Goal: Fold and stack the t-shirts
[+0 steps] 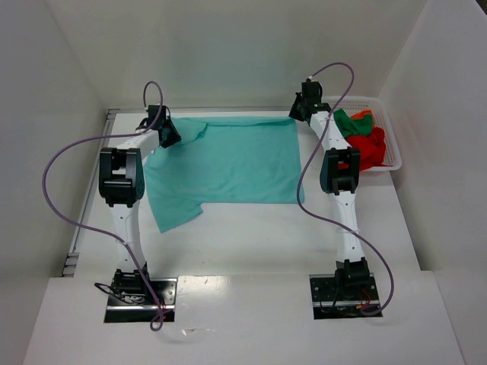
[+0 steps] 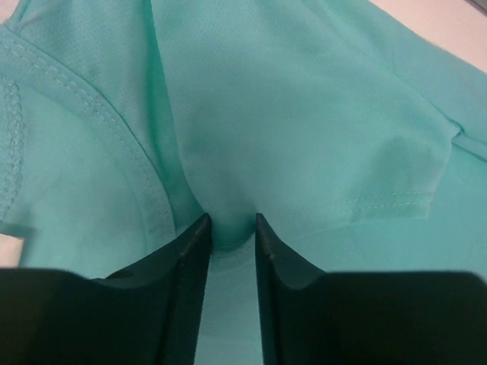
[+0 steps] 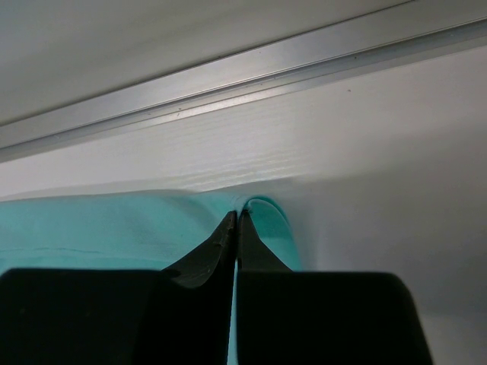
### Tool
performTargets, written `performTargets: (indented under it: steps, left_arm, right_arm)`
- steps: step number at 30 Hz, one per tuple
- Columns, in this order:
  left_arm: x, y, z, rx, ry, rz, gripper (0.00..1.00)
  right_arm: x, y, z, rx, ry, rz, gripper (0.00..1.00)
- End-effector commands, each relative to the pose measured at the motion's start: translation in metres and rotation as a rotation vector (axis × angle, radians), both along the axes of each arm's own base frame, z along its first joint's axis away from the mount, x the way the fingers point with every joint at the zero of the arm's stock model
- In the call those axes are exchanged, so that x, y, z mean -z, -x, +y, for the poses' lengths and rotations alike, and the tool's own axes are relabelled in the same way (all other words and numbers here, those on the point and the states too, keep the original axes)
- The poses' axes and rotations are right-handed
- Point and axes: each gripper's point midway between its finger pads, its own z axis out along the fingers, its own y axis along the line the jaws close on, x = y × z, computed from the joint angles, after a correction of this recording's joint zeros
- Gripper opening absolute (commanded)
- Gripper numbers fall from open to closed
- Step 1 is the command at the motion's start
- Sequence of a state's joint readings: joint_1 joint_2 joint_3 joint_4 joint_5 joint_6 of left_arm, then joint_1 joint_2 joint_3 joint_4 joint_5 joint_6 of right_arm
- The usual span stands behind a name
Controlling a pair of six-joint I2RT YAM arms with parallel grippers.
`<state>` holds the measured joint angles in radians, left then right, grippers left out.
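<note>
L end effector (image 2: 230, 220): set at 10 o'clock corner of teal t-shirt (image 1: 228, 163); jaws part-way apart w/ cloth fold between, grip cannot be told. Teal t-shirt: spread on table (image 1: 251, 236), ctr to 12 o'clock. R end effector (image 3: 237, 217): clamped on its 1 o'clock corner. Basket (image 1: 393, 146), 2 o'clock: green t-shirt (image 1: 346, 122), orange t-shirt (image 1: 364, 115), red t-shirt (image 1: 370, 148) heaped inside.

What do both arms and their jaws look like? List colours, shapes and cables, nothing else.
The left arm and right arm match: slim white links joined by chunky black joint housings, each bolted to a flat base plate. A thin purple-grey cable loops loosely along each arm. The jaws are plain black wedges tapering to narrow tips. No markings are legible.
</note>
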<state>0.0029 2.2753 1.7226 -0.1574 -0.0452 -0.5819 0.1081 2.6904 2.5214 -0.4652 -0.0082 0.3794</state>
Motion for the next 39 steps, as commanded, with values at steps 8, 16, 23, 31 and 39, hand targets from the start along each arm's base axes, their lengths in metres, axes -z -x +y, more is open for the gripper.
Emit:
performTargets:
  steps: [8, 16, 23, 31, 39]
  left_arm:
    - [-0.013, -0.014, -0.001, -0.004, -0.001, -0.046, 0.00]
    - [-0.106, -0.021, 0.008, 0.009, -0.004, -0.193, 0.00]
    - [-0.185, -0.030, 0.020, 0.052, -0.038, -0.313, 0.00]
    - [-0.245, -0.024, 0.030, 0.065, -0.066, -0.391, 0.00]
    - [-0.259, 0.003, 0.037, 0.060, -0.072, -0.383, 0.00]
  right_arm:
    - [-0.016, -0.008, -0.007, 0.006, 0.013, -0.044, 0.00]
    - [-0.034, -0.012, -0.012, 0.030, 0.026, -0.077, 0.00]
    - [-0.071, -0.015, -0.018, 0.046, 0.012, -0.136, 0.00]
    - [-0.076, -0.013, -0.015, 0.048, -0.008, -0.134, 0.00]
    - [-0.075, -0.006, -0.022, 0.062, -0.013, -0.110, 0.00]
